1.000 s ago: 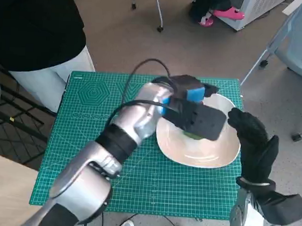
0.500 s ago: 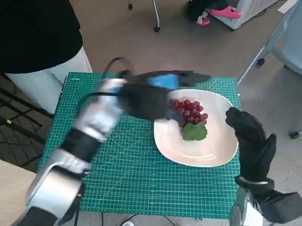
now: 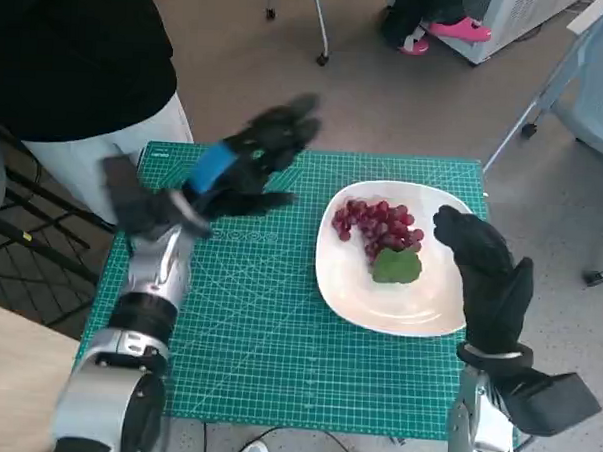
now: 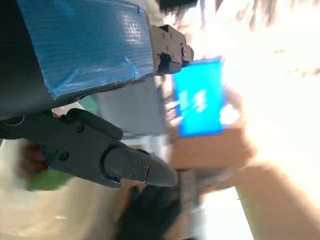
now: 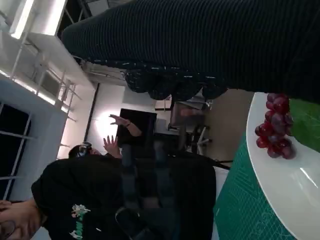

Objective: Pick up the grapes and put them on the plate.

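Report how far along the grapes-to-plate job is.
Done: the grapes lie on the plate. In hand: nothing; the left robot hand is open above the mat, away from the plate, and the right robot hand is beside the rim. Left: apparently nothing.

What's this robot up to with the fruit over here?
It was asked to move grapes onto a plate, and that looks done: the red grapes with a green leaf lie on the white plate on the green cutting mat. The left hand is empty, fingers spread, raised over the mat beside the plate. The gloved right hand sits at the plate's edge, holding nothing.
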Robot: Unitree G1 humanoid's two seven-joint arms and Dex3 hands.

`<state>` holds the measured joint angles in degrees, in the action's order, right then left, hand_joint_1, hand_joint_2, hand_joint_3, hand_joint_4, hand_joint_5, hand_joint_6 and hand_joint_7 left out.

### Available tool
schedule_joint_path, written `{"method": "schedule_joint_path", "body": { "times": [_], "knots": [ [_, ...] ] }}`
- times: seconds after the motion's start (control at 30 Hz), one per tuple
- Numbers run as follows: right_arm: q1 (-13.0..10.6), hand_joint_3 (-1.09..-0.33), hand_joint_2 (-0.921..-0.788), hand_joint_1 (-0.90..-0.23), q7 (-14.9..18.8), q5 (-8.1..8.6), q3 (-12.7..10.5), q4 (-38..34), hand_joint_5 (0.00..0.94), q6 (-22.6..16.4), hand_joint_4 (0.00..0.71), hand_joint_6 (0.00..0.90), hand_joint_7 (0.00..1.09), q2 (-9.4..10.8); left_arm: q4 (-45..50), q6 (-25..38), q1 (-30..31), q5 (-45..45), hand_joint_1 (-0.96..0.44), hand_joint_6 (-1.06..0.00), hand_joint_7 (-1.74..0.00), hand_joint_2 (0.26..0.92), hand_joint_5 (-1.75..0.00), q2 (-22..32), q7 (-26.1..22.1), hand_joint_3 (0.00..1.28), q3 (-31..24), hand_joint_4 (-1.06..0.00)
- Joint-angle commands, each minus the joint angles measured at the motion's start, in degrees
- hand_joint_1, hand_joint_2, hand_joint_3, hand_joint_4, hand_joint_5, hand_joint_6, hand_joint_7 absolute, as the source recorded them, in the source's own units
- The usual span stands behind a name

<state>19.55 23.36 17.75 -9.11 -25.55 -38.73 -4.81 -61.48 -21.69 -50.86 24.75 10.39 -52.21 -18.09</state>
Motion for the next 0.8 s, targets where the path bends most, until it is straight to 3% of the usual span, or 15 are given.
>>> {"method": "schedule_joint_path", "body": {
  "times": [0.03,0.33,0.8],
  "knots": [
    [-0.1,-0.89,-0.921,-0.603,0.5,0.15,0.0,-1.3,0.004,1.2,0.487,0.183,0.43,-0.1,0.2,1.3,2.5,5.0,-0.62,-0.27,-0.05,0.921,-0.02,-0.8,-2.4,0.25,-4.6,-0.08],
    [0.5,-0.889,-0.921,-0.606,1.3,0.72,-0.1,-1.6,0.003,1.6,0.487,0.182,0.43,-0.2,4.8,2.9,12.1,9.3,-0.57,-0.23,-0.01,0.921,0.0,-0.1,-6.9,0.21,-8.6,-0.05],
    [1.3,-0.889,-0.921,-0.609,2.3,2.02,0.4,-1.5,0.002,2.2,0.487,0.179,0.44,1.2,14.4,2.8,20.9,7.4,-0.53,-0.19,0.0,0.921,0.0,-1.6,-2.7,0.16,-6.3,0.0]
  ]
}}
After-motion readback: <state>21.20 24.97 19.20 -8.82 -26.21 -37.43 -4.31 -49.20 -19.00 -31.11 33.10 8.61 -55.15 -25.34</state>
